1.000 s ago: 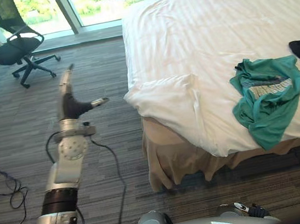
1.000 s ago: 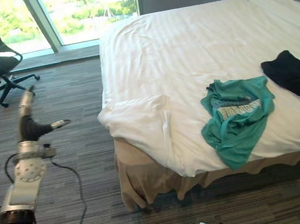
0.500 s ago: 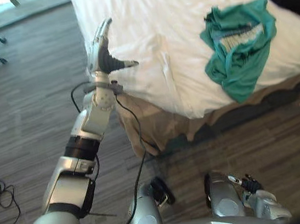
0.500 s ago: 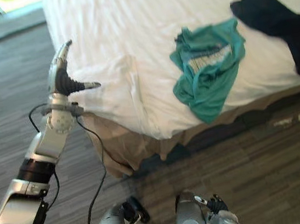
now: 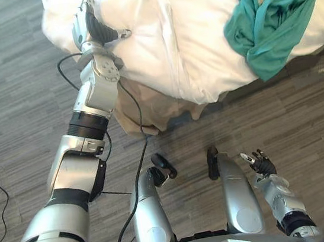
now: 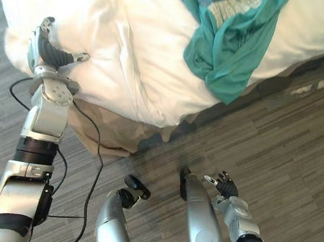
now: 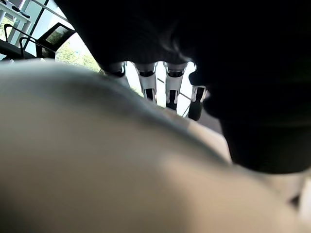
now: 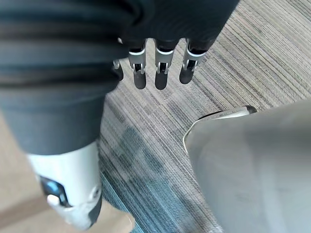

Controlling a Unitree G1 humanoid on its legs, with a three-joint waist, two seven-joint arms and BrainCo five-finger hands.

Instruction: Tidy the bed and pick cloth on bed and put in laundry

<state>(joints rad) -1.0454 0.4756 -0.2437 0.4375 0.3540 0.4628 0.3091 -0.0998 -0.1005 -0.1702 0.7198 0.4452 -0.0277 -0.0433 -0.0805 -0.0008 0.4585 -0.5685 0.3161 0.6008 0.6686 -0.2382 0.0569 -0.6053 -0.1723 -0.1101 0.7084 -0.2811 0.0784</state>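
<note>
Fingers straight and apart on your left hand over the white duvet corner, right hand loose and empty down low; you look mid-tidying, so flatten that fold, then reach across to the teal cloth farther along the bed.

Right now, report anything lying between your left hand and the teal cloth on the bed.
Nothing visible: only rumpled white bedding separates the left hand, at the bed's corner, from the teal cloth.

Head stereo eyes face steeply down, sharing bed edge; wrist cameras very close
</note>
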